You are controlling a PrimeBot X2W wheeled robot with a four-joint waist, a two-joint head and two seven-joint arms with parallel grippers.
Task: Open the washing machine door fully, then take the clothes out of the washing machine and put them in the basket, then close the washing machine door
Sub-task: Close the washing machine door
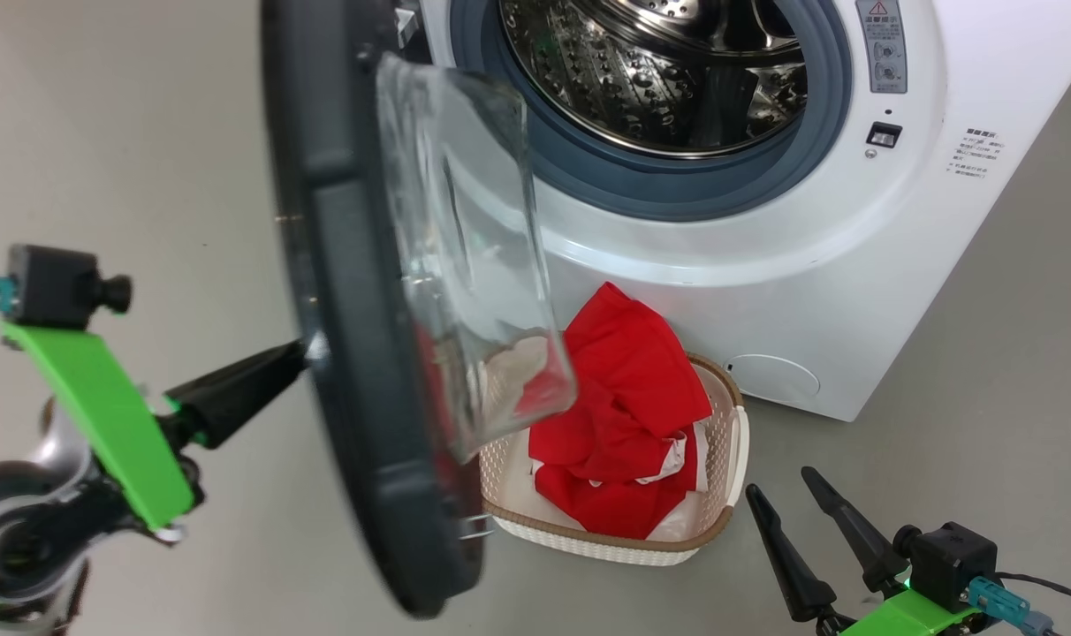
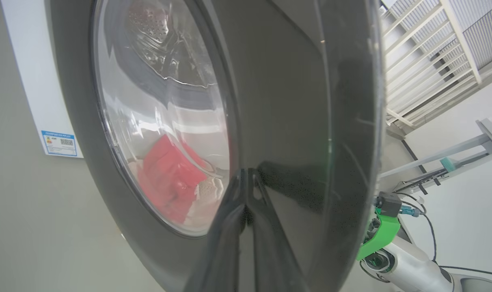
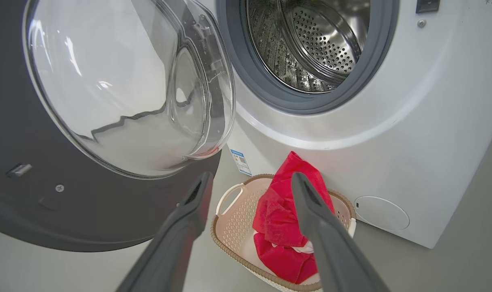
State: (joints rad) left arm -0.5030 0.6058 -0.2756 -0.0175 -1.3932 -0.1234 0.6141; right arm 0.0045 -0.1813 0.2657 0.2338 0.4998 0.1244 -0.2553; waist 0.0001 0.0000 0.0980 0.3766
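Note:
The white washing machine (image 1: 854, 265) stands at the upper right, its steel drum (image 1: 659, 79) showing no clothes inside. The washing machine door (image 1: 359, 353) hangs partly open, edge-on to me, glass bowl (image 1: 474, 283) facing the machine. My left gripper (image 1: 301, 353) is shut, its fingertips touching the door's black outer face (image 2: 290, 101). The red clothes (image 1: 624, 415) are piled in the cream basket (image 1: 721, 521) on the floor below the opening. My right gripper (image 1: 781, 484) stands open near the basket's right end, holding nothing; it points at the clothes (image 3: 282, 219) and basket (image 3: 229, 227).
Grey floor surrounds the machine and basket. A round white cap (image 1: 774, 380) sits low on the machine's front, just right of the basket. The door's lower edge overhangs the basket's left end. White railings and a frame (image 2: 432, 61) show behind the door in the left wrist view.

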